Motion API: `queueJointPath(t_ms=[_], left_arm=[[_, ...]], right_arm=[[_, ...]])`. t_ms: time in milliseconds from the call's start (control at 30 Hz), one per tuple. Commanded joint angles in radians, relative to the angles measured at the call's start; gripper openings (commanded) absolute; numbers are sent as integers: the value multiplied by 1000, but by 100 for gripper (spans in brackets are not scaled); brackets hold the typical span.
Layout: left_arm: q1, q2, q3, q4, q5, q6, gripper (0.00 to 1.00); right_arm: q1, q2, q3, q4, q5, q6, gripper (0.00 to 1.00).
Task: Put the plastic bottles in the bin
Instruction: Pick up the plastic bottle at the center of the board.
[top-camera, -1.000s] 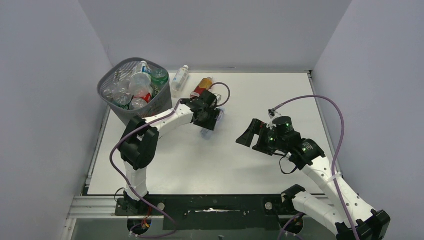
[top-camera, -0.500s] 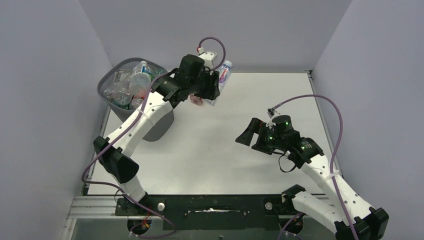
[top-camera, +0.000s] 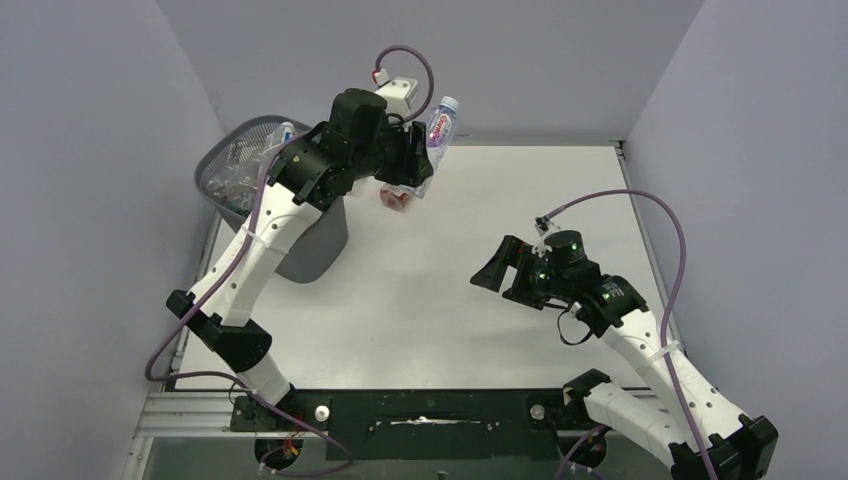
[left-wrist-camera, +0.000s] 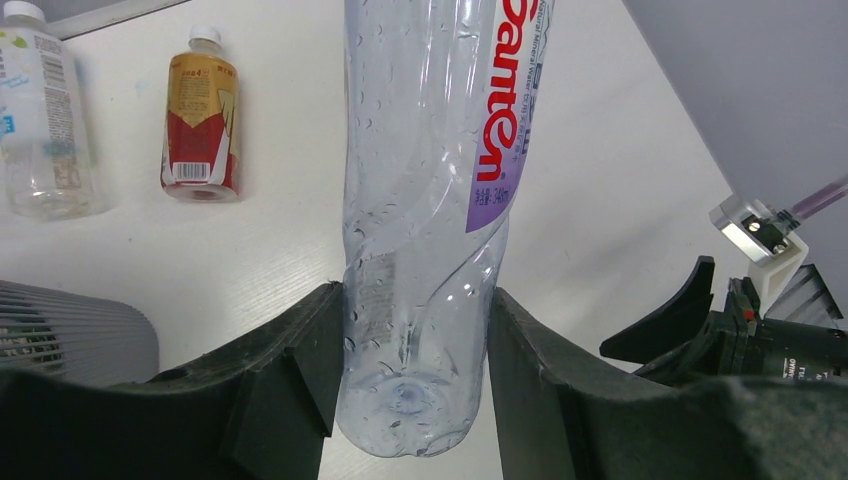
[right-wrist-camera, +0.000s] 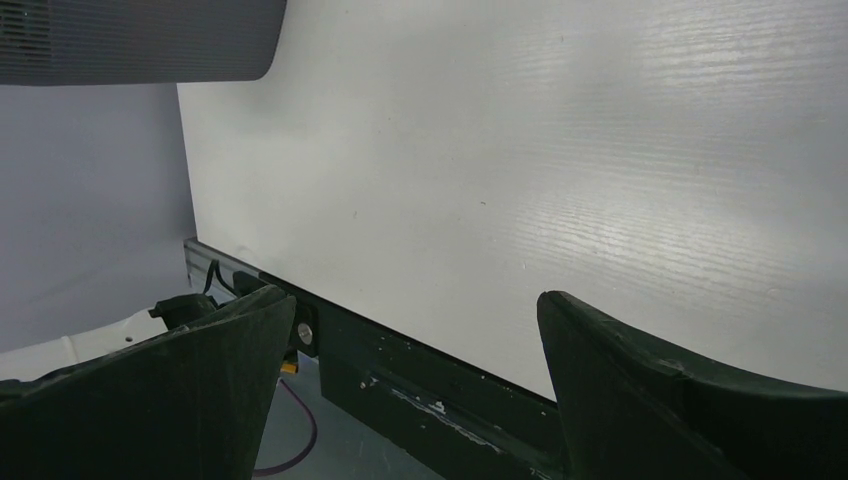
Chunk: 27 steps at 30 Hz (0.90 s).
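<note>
My left gripper (top-camera: 415, 160) is raised high above the back of the table, shut on a clear plastic bottle (top-camera: 439, 124) with a purple label. In the left wrist view its fingers (left-wrist-camera: 300, 370) press both sides of that bottle's base (left-wrist-camera: 425, 300). The dark mesh bin (top-camera: 215, 152) stands at the back left, partly hidden by the left arm, with several bottles (top-camera: 245, 168) inside. An amber bottle (left-wrist-camera: 200, 125) and a clear bottle (left-wrist-camera: 42, 120) lie on the table below. My right gripper (top-camera: 497, 270) hangs open over mid-table, empty (right-wrist-camera: 415, 370).
The bin's side (left-wrist-camera: 70, 335) shows at the lower left of the left wrist view and at the top left of the right wrist view (right-wrist-camera: 130, 40). The table's near edge and black rail (right-wrist-camera: 430, 370) show at the lower left of the right wrist view. Grey walls enclose the table.
The left arm has lifted the clear bottle off the table and swung it up and back, toward the bin side. The right arm has stayed still.
</note>
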Motion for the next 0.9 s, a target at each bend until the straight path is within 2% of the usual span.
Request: queueJointPath(t_ms=[0, 133, 233, 300, 467, 633, 800, 867], left_arm=[[16, -45, 98, -17, 11, -4, 44], [34, -31, 176, -48, 17, -4, 44], [80, 12, 298, -93, 36, -4, 43], [117, 6, 326, -76, 51, -7, 43], [292, -9, 332, -19, 144, -41, 43], [517, -5, 300, 67, 222, -72, 42], [771, -41, 184, 182, 252, -64, 42], [841, -46, 138, 244, 277, -68, 42]], right_arm=[[-5, -27, 16, 36, -19, 10, 98], [-6, -24, 28, 31, -24, 11, 98], [-6, -30, 46, 19, -23, 11, 98], [-6, -46, 34, 25, -21, 14, 98], [-7, -26, -18, 61, -48, 17, 98], [-8, 45, 24, 75, -55, -9, 98], [-8, 71, 18, 101, -68, -4, 98], [-8, 79, 11, 110, -72, -5, 98]])
